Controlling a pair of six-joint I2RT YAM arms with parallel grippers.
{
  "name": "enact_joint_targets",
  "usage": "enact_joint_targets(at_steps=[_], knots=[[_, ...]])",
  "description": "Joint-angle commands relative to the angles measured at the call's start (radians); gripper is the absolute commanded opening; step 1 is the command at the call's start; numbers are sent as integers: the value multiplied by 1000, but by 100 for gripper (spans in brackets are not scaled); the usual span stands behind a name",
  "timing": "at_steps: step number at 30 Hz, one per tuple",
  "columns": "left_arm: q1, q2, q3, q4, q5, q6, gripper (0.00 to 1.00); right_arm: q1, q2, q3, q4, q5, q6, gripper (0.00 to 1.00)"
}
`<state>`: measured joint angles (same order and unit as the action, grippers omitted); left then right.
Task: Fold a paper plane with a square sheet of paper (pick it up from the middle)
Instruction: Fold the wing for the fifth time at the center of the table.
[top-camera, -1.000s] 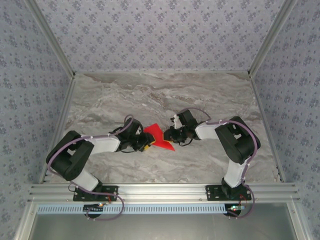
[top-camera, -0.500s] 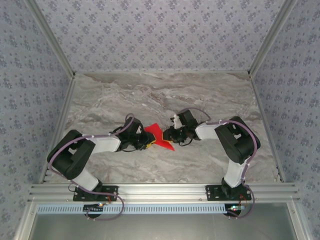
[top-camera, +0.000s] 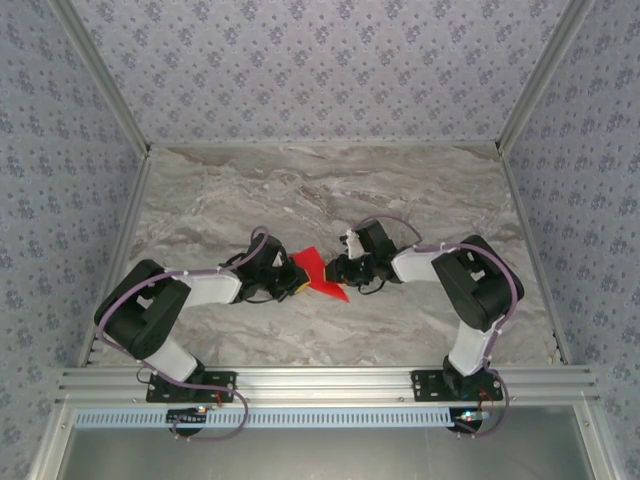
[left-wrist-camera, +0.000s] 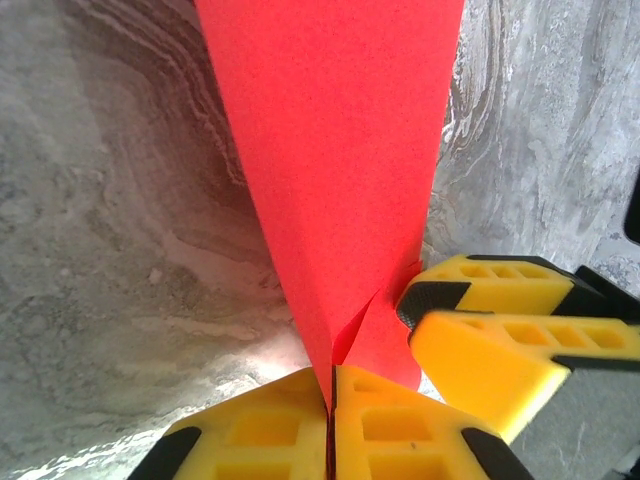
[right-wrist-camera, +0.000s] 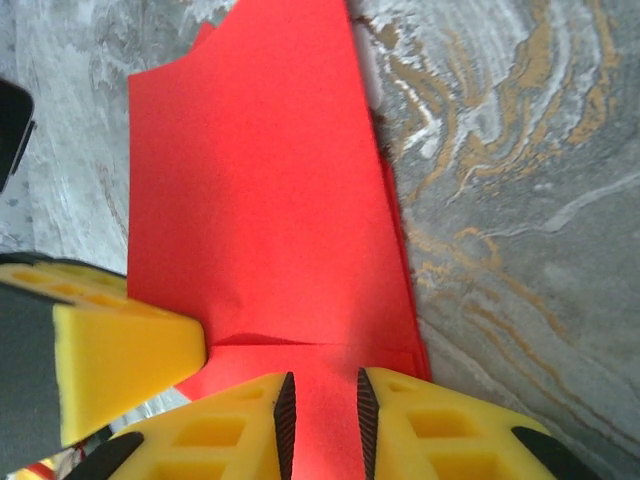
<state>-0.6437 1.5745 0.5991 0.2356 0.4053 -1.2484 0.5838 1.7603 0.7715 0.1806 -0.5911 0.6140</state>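
Room first: the marble table (top-camera: 400, 190) is bare all round the work, with wide free surface toward the far wall (top-camera: 300, 60) and to both sides. The near rail (top-camera: 320, 380) is the closest edge, and it's still well apart from the red paper (top-camera: 318, 275).

The paper is at mid-table, slightly toward the near side, between the two grippers. It's partly folded. In the left wrist view it rises as a tapering red panel (left-wrist-camera: 330, 150), and in the right wrist view you see a flat layer with a straight fold line across it and the paper's right edge against the marble.

Your arms reach inward from both sides, elbows out and low, forearms nearly level, wrists facing each other across the paper.

The left gripper (left-wrist-camera: 331, 385) is clamped on the paper's narrow lower end, yellow fingers pressed together with the sheet in the seam. The right gripper (right-wrist-camera: 320, 395) has its jaws a little apart, with red paper showing flat in the gap and the pads not pressing it. The two grippers are just beside each other; each shows up in the other's wrist camera.

Versus a second ago, the top view hardly differs. Both arms and the paper are in about the same spot, and the right arm has shifted only a touch.
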Motion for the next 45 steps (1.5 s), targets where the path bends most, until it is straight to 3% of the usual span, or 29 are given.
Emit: enact_joint_targets(at_steps=[1,10,15,19,27,33,45], knots=[[-7,6,25,-8,17,-12,9,26,-98,-25,-12,107,-146,31],[-12,1,57,-49,13,-14,8,101,-312,-161,11,425,-315,68],[-11,-5,70,-63,13,-21,8,209,-367,-204,52,575,-497,76],[-11,-9,77,-72,17,-23,7,318,-369,-293,246,721,-692,75],[-12,-19,93,-87,18,-28,7,412,-236,-289,360,862,-941,70],[-12,-20,97,-96,20,-32,7,440,-129,-259,449,911,-1022,64],[-12,-37,97,-120,16,-27,7,442,-30,-244,560,959,-1076,35]])
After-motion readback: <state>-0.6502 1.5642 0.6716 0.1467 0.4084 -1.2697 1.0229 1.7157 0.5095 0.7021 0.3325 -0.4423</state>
